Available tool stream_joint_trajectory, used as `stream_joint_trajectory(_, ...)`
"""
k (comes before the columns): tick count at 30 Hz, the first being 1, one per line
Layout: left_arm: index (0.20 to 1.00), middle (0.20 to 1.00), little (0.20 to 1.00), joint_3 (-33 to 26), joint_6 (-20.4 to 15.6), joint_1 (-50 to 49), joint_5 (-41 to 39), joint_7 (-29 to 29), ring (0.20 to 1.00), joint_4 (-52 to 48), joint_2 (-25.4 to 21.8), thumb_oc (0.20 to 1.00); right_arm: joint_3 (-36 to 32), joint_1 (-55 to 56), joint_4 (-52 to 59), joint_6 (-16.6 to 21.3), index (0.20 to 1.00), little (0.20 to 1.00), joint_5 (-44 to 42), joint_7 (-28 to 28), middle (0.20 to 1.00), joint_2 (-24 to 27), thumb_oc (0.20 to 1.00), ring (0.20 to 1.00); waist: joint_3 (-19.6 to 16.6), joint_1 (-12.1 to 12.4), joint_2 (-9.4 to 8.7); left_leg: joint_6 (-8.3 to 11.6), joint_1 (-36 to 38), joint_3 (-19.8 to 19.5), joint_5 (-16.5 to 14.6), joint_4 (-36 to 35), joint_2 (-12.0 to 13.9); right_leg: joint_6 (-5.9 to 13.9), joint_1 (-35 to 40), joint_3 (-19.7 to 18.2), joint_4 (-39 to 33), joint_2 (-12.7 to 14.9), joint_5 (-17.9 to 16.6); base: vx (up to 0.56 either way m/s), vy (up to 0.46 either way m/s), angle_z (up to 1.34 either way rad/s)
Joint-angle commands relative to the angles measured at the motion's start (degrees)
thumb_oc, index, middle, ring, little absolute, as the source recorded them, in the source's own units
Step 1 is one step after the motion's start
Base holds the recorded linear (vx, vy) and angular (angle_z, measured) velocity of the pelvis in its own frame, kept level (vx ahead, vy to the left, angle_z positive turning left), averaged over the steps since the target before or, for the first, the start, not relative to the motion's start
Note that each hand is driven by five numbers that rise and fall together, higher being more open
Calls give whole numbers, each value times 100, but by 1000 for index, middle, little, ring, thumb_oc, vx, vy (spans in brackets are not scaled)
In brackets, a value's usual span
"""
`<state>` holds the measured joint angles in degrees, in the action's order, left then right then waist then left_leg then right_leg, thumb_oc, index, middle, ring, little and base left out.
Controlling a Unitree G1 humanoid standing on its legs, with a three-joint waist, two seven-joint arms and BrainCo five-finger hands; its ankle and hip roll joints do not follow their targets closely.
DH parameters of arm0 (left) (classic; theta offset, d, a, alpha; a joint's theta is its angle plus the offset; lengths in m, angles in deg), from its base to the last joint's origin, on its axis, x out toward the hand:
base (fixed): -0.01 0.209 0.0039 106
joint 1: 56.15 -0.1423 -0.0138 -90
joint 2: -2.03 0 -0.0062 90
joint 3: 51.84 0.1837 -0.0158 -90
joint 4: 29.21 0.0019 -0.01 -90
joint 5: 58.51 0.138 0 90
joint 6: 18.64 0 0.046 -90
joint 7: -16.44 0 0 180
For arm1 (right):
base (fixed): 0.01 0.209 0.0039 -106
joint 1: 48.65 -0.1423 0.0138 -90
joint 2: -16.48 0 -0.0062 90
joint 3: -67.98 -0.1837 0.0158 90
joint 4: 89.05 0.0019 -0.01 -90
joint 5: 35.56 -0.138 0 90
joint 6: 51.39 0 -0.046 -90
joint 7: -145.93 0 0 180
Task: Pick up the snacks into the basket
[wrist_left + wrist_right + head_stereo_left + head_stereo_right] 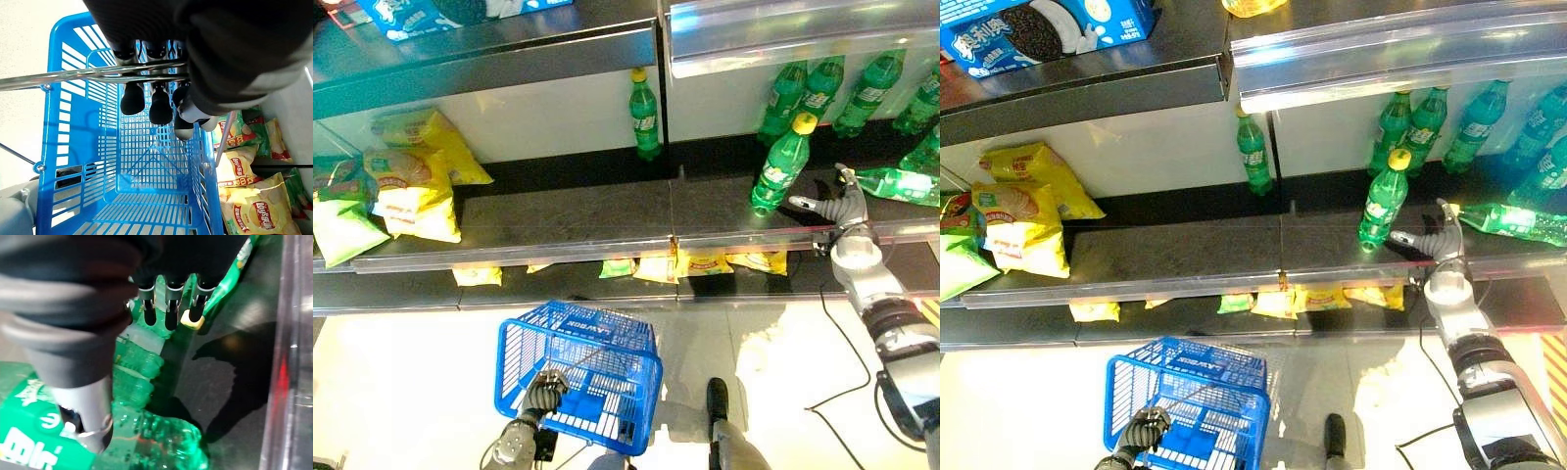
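Yellow and green snack bags [406, 186] lie piled at the left end of the middle shelf. More small bags [705, 262] sit on the shelf below. The blue wire-handled basket [524, 357] hangs low in front, and nothing lies in it. My left hand [156, 105] is curled round its metal handle [73, 74]. My right hand [842, 208] hovers over the middle shelf at the right, its fingers straight and spread. It sits between an upright green bottle [781, 166] and a green bottle lying on its side [901, 184], far from the snack bags.
Several green bottles [822, 93] stand along the back of the right bay, and one more bottle [645, 113] stands near the middle divider. A blue biscuit box [1038, 29] lies on the top shelf. The middle shelf has a clear plastic front rail [558, 253].
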<state>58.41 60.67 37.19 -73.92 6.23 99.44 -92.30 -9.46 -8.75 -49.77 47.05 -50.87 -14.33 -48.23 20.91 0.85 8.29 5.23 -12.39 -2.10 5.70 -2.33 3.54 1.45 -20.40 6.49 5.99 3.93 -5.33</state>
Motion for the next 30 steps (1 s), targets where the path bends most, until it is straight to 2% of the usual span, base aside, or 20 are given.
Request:
stream_joint_trajectory(1, 200, 200, 200, 198, -240, -100, -23, -92, 200, -151, -353, 200, 352, -559, 52, 188, 1000, 1000, -188, 20, 1000, 147, 1000, 1000, -158, 66, -293, -53, -328, -21, -164, 353, -125, 552, -89, -259, 607, 294, 774, 0, 0, 0)
stream_joint_trajectory(12, 200, 200, 200, 235, -216, -64, 33, -107, 200, -145, -354, 200, 384, -444, 49, 160, 1000, 1000, -146, -37, 1000, 57, 1000, 1000, -141, 67, -285, -60, -375, -46, -179, 388, -141, 546, -140, -254, 687, 300, 814, 3, -1, 1)
stream_joint_trajectory(30, 200, 200, 200, 349, -203, 37, 10, -123, 200, -125, -351, 200, 911, -1039, -146, 67, 1000, 1000, -9, -191, 1000, -260, 1000, 1000, -114, 114, -231, -55, -438, -48, -172, 402, -161, 535, -237, -273, 761, 318, 819, 0, 0, 0)
